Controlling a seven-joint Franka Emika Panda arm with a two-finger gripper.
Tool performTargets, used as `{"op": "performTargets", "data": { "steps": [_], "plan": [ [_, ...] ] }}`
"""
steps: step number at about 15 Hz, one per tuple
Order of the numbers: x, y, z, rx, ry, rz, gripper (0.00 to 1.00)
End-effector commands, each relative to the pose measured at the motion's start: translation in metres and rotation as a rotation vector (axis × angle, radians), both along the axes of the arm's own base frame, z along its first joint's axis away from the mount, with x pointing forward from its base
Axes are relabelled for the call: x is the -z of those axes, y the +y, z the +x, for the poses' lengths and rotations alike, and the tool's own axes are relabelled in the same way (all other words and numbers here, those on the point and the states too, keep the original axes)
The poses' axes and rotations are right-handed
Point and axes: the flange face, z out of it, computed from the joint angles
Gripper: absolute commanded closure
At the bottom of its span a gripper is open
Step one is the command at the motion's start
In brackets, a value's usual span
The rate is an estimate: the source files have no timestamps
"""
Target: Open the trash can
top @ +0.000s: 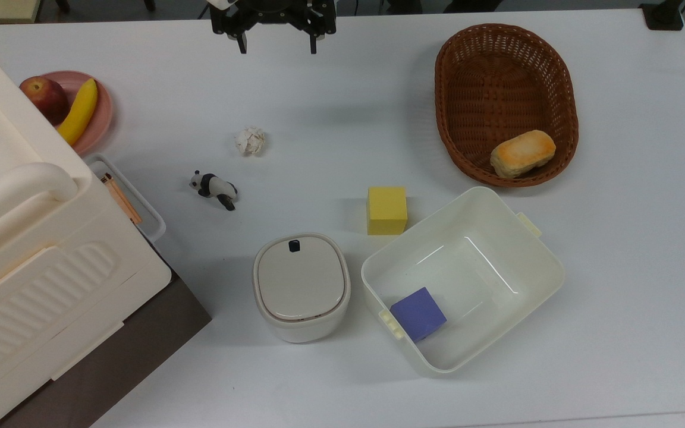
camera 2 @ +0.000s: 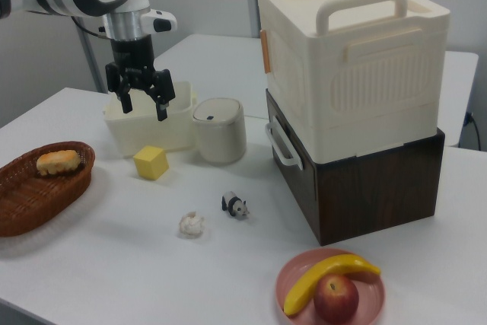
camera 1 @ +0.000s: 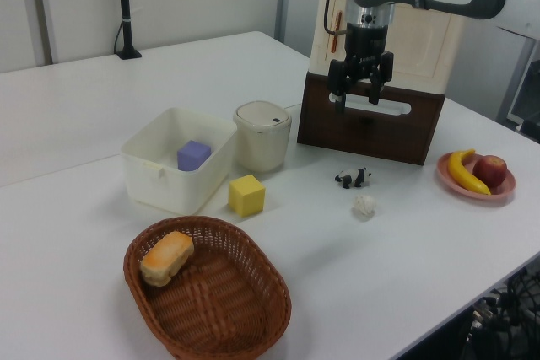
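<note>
Storage box [top: 27, 249]: filled the top view's left; the right view showed it stacked on a dark brown base.
Panda figure [top: 214, 186]: lay beside a crumpled wad [top: 250, 141].
Trash can [top: 301, 286]: lid closed, just left of the white tub [top: 497, 226] in the top view.
Gripper [top: 276, 46]: released, fingers spread, aloft well apart from the can.
Tub contents: purple cube [top: 418, 313]; yellow cube [top: 387, 210] outside.
Basket [top: 506, 44]: held bread.
</note>
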Motion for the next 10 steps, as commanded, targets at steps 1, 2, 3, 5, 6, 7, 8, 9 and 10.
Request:
{"op": "performTargets", "data": {
  "steps": [1, 2, 3, 5, 6, 7, 8, 9, 10],
  "plan": [
    [-0.0014, -0.0009, 0.0037, -0.072, -0.013, -0.013, 0.0],
    [-0.0012, -0.0009, 0.0035, -0.072, -0.012, -0.013, 0.0],
    [-0.0012, -0.0011, 0.0035, -0.072, -0.012, -0.014, 0.0],
    [-0.0012, -0.0011, 0.0035, -0.074, -0.012, -0.014, 0.0],
    [-0.0012, -0.0011, 0.0035, -0.075, -0.012, -0.014, 0.0],
    [-0.0013, -0.0014, 0.0035, -0.077, -0.012, -0.017, 0.0],
    [-0.0013, -0.0015, 0.0035, -0.079, -0.012, -0.018, 0.0],
    [-0.0013, -0.0019, 0.0035, -0.081, -0.011, -0.021, 0.0],
    [-0.0006, -0.0012, 0.0034, -0.082, -0.01, -0.023, 0.0]
  ]
}}
